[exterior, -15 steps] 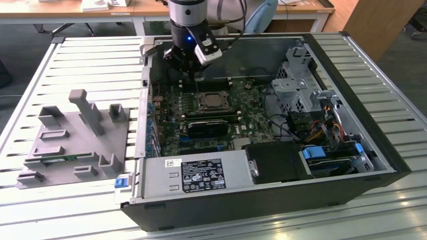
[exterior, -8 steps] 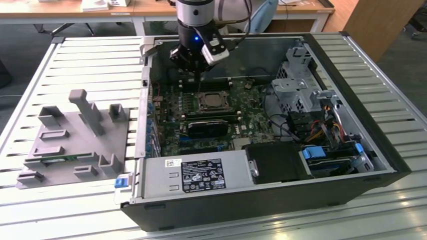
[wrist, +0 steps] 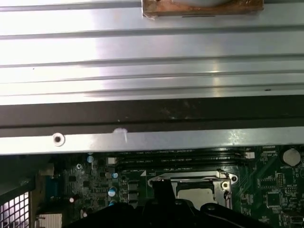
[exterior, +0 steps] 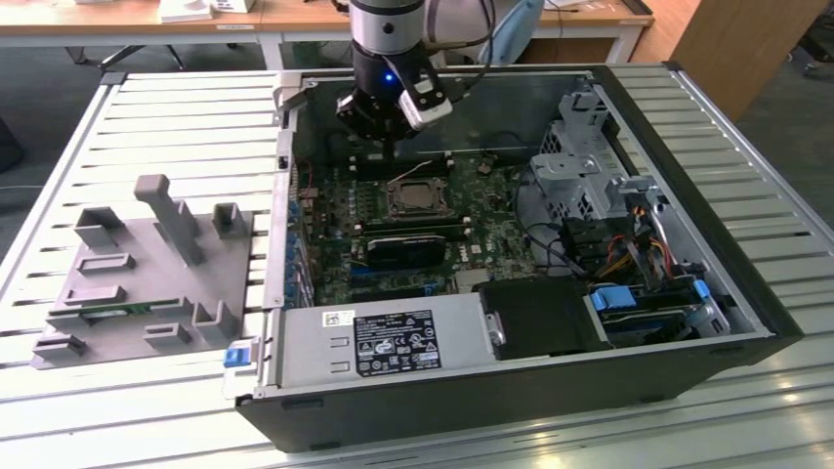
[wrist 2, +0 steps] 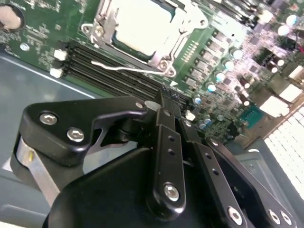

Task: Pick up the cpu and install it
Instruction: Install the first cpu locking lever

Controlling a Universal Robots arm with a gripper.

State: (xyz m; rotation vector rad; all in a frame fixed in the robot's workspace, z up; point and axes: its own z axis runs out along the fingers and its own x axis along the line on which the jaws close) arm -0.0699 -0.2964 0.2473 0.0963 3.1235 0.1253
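The cpu point(exterior: 414, 199) lies flat in its socket on the green motherboard point(exterior: 489, 230) inside the open computer case. Its pale silver top shows in both wrist views, the cpu point(wrist 2: 142, 23) framed by the metal socket bracket point(wrist 2: 159, 59) and the cpu point(wrist: 197, 193) just under the case wall. A thin wire lever point(wrist 2: 128, 69) lies along the socket's side. My gripper point(exterior: 391, 145) hangs over the board just beyond the socket, apart from the chip. Its black fingers point(wrist 2: 166, 118) are shut together with nothing between them.
The case walls point(wrist: 142, 118) ring the board closely. Black memory slots point(wrist 2: 102, 64) run beside the socket. A black block point(exterior: 404, 250), a power supply point(exterior: 378, 342), a drive cage point(exterior: 587, 147) and cables point(exterior: 626, 244) crowd the case. A grey fixture point(exterior: 144, 274) stands on the slatted table point(exterior: 183, 127).
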